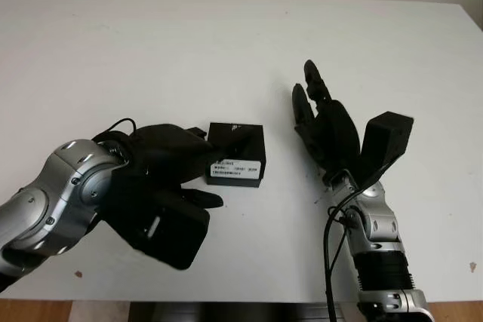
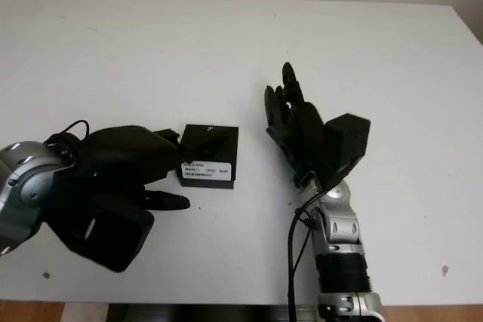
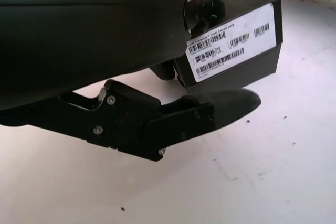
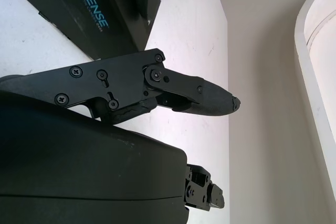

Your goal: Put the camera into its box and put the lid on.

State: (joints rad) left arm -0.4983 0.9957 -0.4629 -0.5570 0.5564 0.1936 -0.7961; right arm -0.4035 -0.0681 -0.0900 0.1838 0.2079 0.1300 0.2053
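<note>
Eye views: black box [image 1: 236, 155] with white barcode label mid white worktop [image 1: 151, 58], left hand [image 1: 170, 164] against its left side, contact unclear, right hand [image 1: 324, 122] open, raised just right; left wrist view: finger [image 3: 210, 114] beside box's labelled face, grip hidden; right wrist view: box cut off, lettering partly readable.

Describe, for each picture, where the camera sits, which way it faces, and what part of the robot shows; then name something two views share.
Left eye view: on the head, facing down at the white table; both arms, left hand at the black box, right hand open.
Right eye view: same scene, slightly shifted.
Left wrist view: beside the left hand, facing the box's barcode label.
Right wrist view: beside the right hand, facing across the table.
Shared: the box.
</note>
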